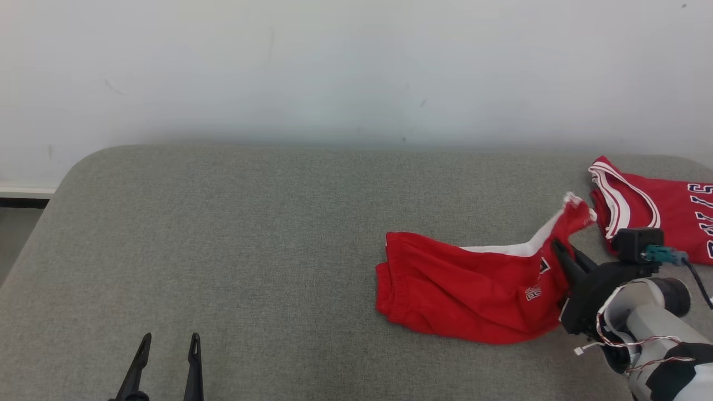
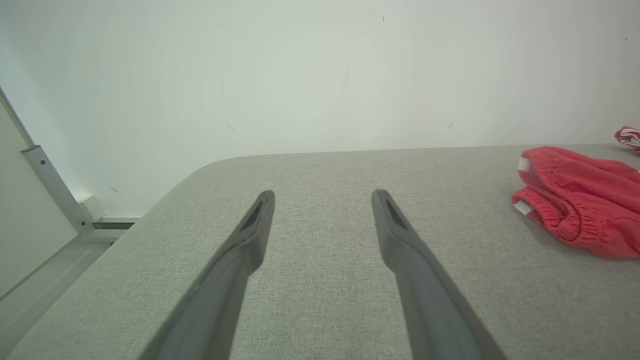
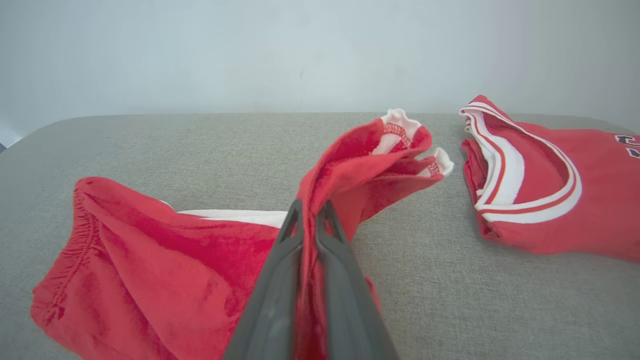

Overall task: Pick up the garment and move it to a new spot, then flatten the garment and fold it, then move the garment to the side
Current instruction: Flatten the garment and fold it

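Shorts (image 1: pixel 462 295): red with white trim, crumpled on the right half of the grey pad (image 1: pixel 250 223). The waistband end lies flat toward the middle. The leg end is drawn up off the fabric into a peak.
Right gripper (image 1: pixel 563 252): clenched on a fold of the shorts beside the printed logo, with red cloth pinched between the pressed fingers.
Lifted end: two white-edged hem corners stick out past the fingertips and point toward the jersey.
Jersey (image 1: pixel 663 217): red, with white and red striped trim and dark lettering. It lies flat at the pad's far right and is cut off by the frame edge. It sits just beside the raised hem of the shorts, with a narrow strip of grey between them, so they do not touch.
Left gripper (image 1: pixel 170 340): released, fingers spread wide with nothing between them. It sits low at the near left, well apart from the shorts.
Pad: grey woven fabric with rounded corners, backed by a pale wall (image 1: pixel 334 67).
In the way: the jersey is the one thing close to the shorts, on their right. Seen from the head, the right arm's camera block and wiring overlap the jersey's near edge.
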